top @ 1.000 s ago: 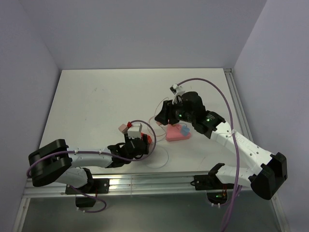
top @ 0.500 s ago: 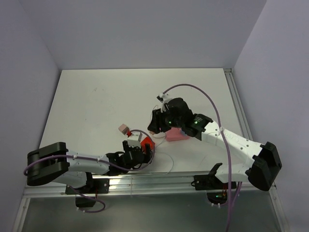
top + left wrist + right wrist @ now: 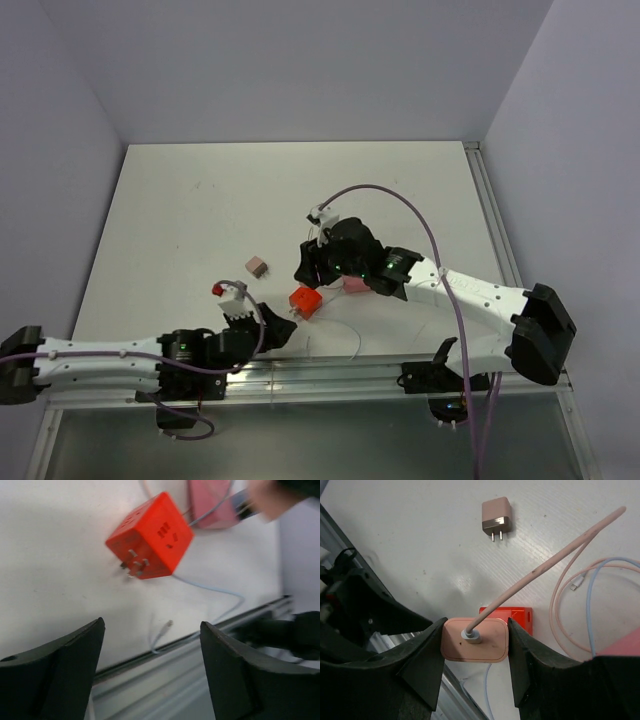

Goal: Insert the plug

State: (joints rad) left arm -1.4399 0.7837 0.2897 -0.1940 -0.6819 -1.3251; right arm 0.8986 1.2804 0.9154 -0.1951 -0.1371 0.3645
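A red cube socket [image 3: 305,300] lies on the white table near the front edge; it also shows in the left wrist view [image 3: 150,536] with metal prongs on one face. My right gripper [image 3: 475,640] is shut on a pink plug [image 3: 475,639] with a pink cable [image 3: 550,560] in its top, held just above the red cube [image 3: 512,617]. In the top view the right gripper [image 3: 310,270] sits just behind the cube. My left gripper [image 3: 150,675] is open and empty, drawn back to the front rail [image 3: 262,335], left of the cube.
A second small pink plug [image 3: 256,266] lies left of the cube, prongs showing in the right wrist view [image 3: 496,516]. A pink holder [image 3: 355,285] with pink and blue cables [image 3: 587,605] lies to the right. A thin blue cable end [image 3: 165,630] lies by the metal front rail [image 3: 330,375].
My left arm has let go of the red cube and pulled back left toward the front rail. My right gripper has moved left and nearer with the pink plug, over the cube.
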